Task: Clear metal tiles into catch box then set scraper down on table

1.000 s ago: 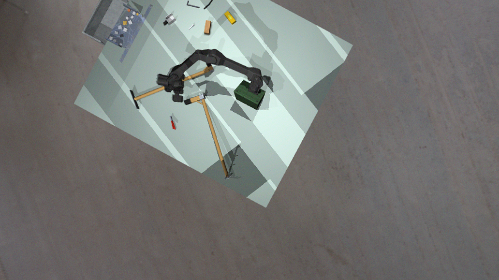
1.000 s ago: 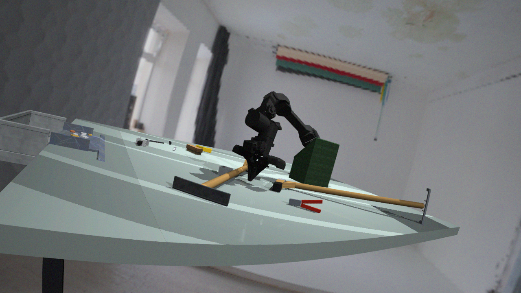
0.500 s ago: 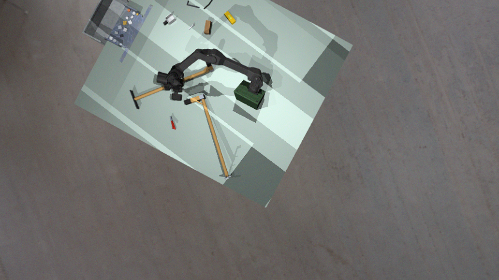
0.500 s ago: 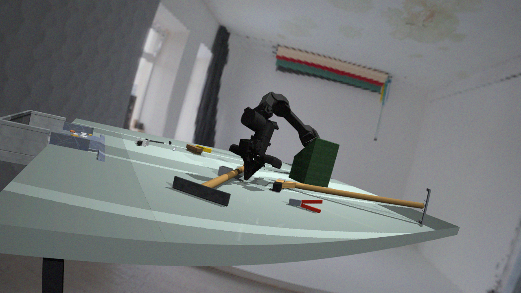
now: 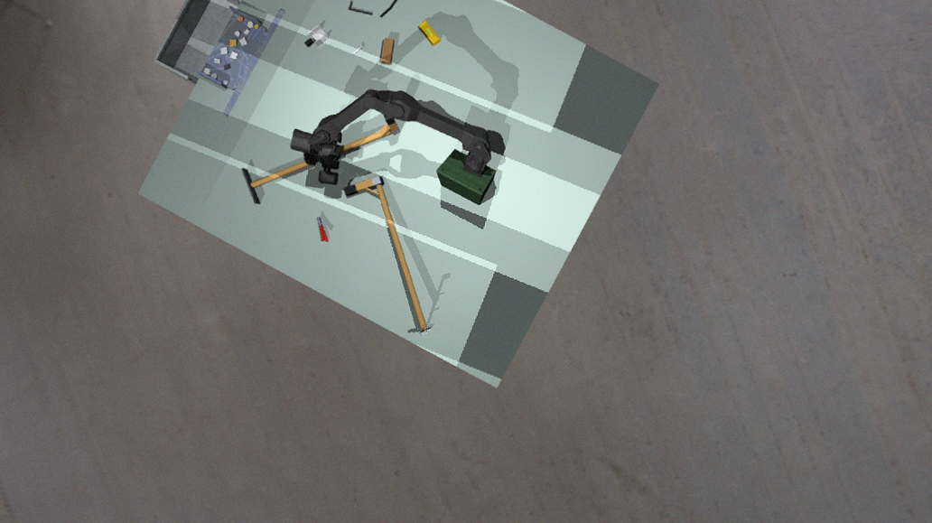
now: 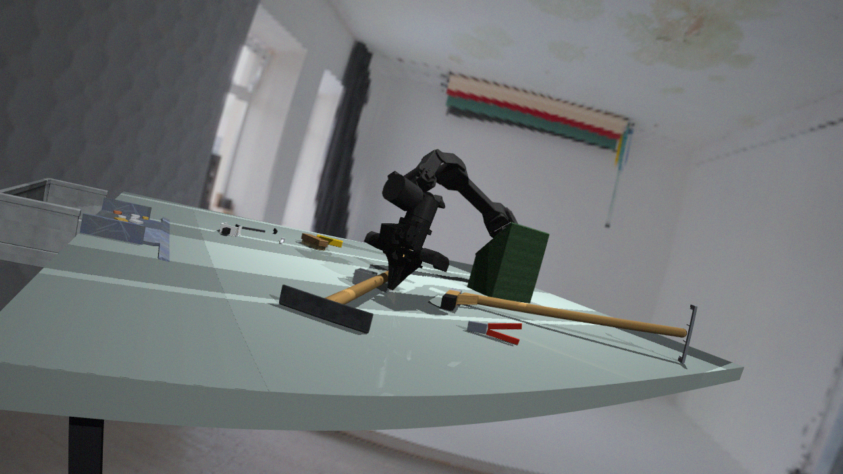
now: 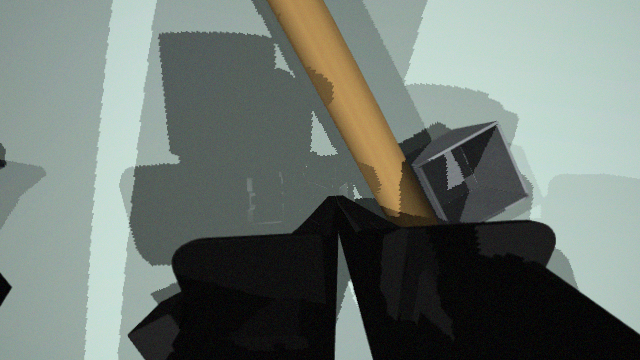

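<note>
While the fingers of the black parallel-jaw gripper (image 5: 324,154) (image 6: 392,287) (image 7: 336,197) stand narrow, tips together with nothing between them, things lie like this:

- The open-topped grey rectangular catch box (image 5: 177,23) (image 6: 41,226) sits at the far edge of the pale green tabletop (image 5: 526,211) (image 6: 176,353). From above, its inside shows dark shade and a paler stretch of floor (the exterior view hides the bottom).
- The blue-grey streaked steel bench plate (image 5: 244,61) (image 6: 112,228) adjoins that box and carries the small white, grey and orange metal tiles (image 5: 233,55) (image 6: 135,218), scattered across it (too small to count surely).
- The long scraper with a round wooden handle and flat black blade (image 5: 282,174) (image 6: 356,291) (image 7: 345,95) lies well apart from the plate, its handle running beneath the arm. The fingertips are near the handle; whether they touch it, I cannot tell.
- A small square grey open-topped holder (image 6: 365,275) (image 7: 470,175) is just beside that handle, its interior showing only light and shade.
- A second long wooden-handled tool with a toothed metal head (image 5: 401,254) (image 6: 566,314) lies nearer the dark green block (image 5: 465,180) (image 6: 518,259) under the arm's base.
</note>
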Controlling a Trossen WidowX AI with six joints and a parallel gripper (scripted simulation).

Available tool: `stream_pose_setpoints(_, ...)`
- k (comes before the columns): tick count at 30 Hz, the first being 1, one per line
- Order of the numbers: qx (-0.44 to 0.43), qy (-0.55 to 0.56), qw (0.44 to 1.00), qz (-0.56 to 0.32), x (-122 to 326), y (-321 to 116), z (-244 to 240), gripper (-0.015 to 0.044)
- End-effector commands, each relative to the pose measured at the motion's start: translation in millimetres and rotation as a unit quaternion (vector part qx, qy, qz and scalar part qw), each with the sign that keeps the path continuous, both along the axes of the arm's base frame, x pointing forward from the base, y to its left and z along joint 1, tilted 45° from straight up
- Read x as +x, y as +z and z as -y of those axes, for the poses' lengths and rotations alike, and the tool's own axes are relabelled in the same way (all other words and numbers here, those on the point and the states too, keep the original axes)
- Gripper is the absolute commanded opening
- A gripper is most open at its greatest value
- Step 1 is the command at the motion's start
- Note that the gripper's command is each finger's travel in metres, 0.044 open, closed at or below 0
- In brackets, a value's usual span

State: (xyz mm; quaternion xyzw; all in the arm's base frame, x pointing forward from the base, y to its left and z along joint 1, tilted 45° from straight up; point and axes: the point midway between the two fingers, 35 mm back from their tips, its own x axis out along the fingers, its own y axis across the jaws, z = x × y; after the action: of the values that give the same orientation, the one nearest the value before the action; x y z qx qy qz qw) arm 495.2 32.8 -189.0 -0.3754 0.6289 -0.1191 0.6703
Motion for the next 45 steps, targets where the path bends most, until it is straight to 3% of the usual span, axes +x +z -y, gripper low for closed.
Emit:
stream_pose_setpoints(1, -0.002, 0.001, 1.0, 0.001, 3, 2, 2, 0.0)
stream_pose_setpoints(45, -0.003, -0.006, 1.0, 0.019, 33, 23, 26, 0.0)
